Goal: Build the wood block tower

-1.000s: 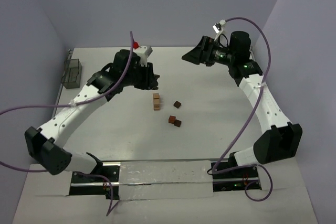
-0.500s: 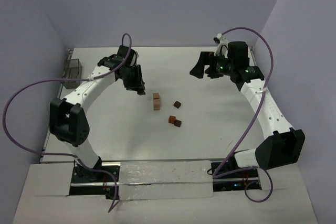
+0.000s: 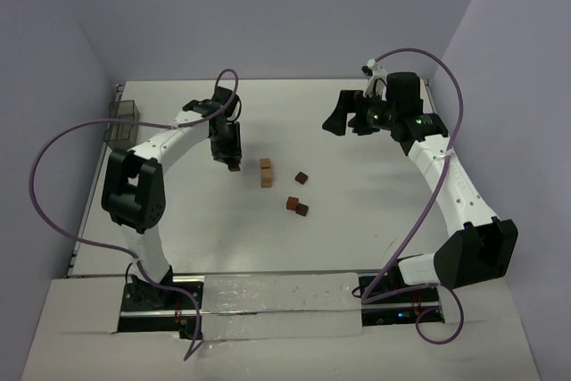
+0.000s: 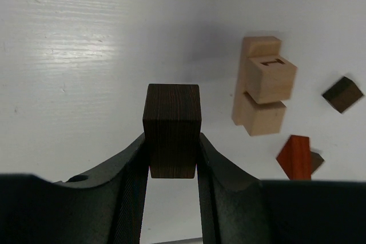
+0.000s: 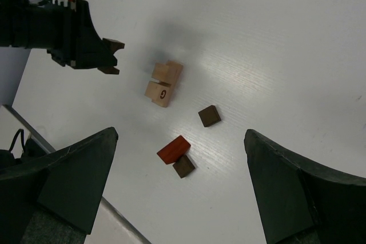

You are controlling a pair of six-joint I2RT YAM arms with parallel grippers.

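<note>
A: The left jaws pinch a dark block (image 4: 171,131) by its flat sides, near the wood block tower (image 4: 260,87). The right jaws gape empty.
B: The tower is probably light, rigid and easily toppled.

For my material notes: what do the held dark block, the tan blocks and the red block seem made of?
The dark block in the left claw: unpainted dark wood, matte, fine straight grain. The tan blocks: pale bare wood, faint grain, a letter stamped on one. The red block: probably wood, stained or painted; no grain visible.
</note>
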